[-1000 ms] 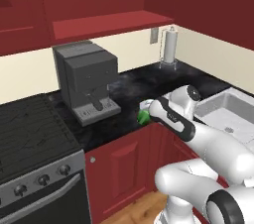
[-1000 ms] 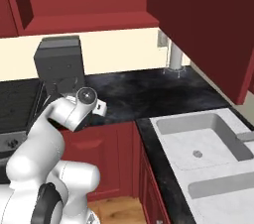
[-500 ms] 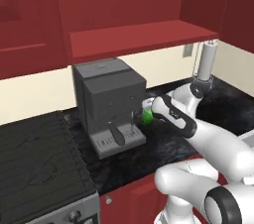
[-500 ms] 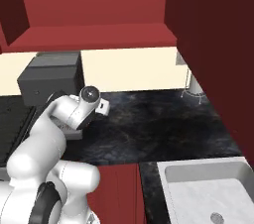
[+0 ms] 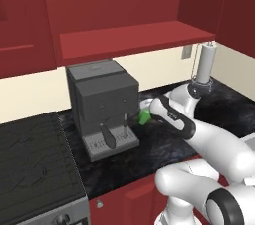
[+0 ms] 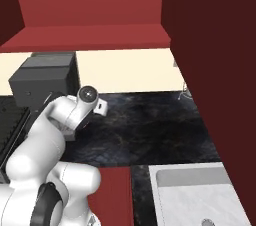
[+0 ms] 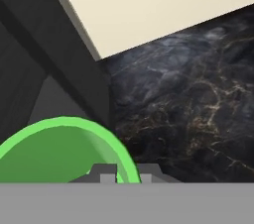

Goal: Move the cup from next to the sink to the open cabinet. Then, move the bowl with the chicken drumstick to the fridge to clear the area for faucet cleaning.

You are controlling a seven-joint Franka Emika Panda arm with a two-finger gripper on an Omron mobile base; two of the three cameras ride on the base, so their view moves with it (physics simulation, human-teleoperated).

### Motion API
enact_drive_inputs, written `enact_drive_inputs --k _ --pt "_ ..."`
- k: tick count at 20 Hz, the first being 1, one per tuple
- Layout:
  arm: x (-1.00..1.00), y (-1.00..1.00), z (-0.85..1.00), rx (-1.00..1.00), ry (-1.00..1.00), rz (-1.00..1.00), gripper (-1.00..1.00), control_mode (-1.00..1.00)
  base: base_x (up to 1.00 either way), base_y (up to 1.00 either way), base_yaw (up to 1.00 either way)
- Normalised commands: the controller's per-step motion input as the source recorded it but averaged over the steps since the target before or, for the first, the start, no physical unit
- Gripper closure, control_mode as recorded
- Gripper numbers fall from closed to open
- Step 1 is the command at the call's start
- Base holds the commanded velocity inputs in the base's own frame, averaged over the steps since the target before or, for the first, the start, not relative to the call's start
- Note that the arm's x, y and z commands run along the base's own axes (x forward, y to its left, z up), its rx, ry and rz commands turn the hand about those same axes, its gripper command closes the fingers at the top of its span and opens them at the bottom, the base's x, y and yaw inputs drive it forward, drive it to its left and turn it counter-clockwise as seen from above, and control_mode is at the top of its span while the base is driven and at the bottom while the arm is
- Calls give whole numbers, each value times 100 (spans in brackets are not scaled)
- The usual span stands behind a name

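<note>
My gripper is shut on the green cup and holds it above the black counter, just right of the coffee machine. In the hand view the cup's rim curves up at the lower left, pinched by my gripper. The open cabinet hangs above and ahead, its red shelf over the coffee machine. From the right base view the same cabinet spans the top. The bowl with the chicken drumstick and the fridge are out of view.
A stove lies left of the coffee machine. A paper towel holder stands at the back right. The sink sits at the lower right, and the open cabinet door juts out above it.
The base has driven towards the counter, so both base views have shifted and the cabinet looms larger. The cup stays held in my gripper.
</note>
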Motion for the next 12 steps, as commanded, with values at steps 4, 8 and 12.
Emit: enact_drive_inputs --k 4,8,12 --pt "0 0 0 0 0 0 100 100 59 -5 -1" --pt "0 0 0 0 0 0 100 100 15 -29 0" --pt "-12 -29 97 6 3 -6 100 -100 0 0 0"
